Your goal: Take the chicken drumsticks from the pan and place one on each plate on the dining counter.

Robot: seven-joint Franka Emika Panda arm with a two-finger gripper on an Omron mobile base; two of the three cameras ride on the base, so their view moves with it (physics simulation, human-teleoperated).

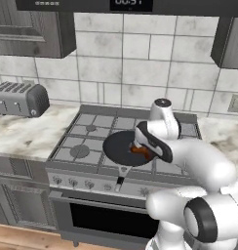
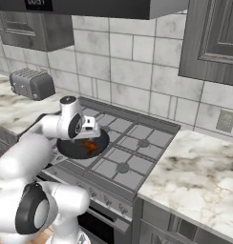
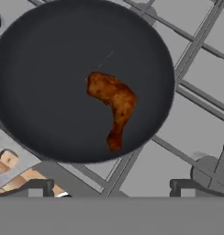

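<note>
— Where's the chicken right now?

— One drumstick (image 3: 113, 104) lies in the black pan (image 3: 49, 92), a little off the pan's middle. It's glossy orange-brown, thick at one end and tapering to a thin bone end that points toward the pan's rim. I can only make out a single piece in there.

— And the pan?

— On the stove (image 1: 87, 141), over the grates at the front, its short handle sticking out over the knob panel. From the left side you see the pan (image 1: 122, 148) partly behind the arm's wrist; from the right the drumstick (image 2: 90, 146) shows as an orange spot in the pan (image 2: 78, 148).

— What's the robot's hand doing?

— The jaws (image 3: 111, 186) hang above the pan, looking down at it. The two dark tips stand wide apart, with nothing between them, clear of the chicken.

— Anything else around?

— A silver toaster (image 1: 21, 99) sits on the marble tabletop (image 1: 18, 134) left of the stove, well away from the pan. Grey tiles run behind, dark cabinets above.
</note>
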